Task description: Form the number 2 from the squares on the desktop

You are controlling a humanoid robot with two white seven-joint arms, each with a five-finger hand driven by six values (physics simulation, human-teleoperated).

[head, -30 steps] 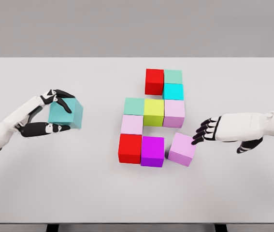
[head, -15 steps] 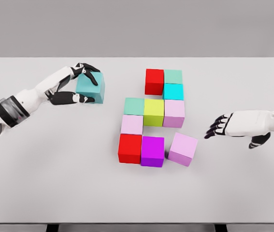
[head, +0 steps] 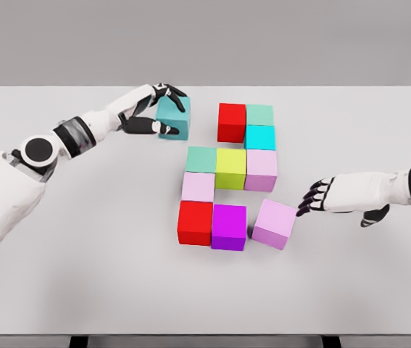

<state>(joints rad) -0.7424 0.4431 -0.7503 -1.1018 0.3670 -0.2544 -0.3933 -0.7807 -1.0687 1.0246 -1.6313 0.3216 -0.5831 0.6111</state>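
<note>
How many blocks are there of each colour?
Red: 2
Teal, held in the left hand: 1
Mint green: 2
Cyan: 1
Yellow-green: 1
Pale pink: 2
Purple: 1
Lilac: 1
Total: 11

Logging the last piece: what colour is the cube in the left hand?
Teal cube, head view.

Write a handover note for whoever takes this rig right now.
Left robot hand: shut on the teal cube, held just left of the red top cube, gap remaining.
Right robot hand: open, fingertips by the tilted pink cube.
Done: nine cubes laid out in the 2.
Left: seat the teal cube top left; square up the pink cube against the magenta cube.
</note>
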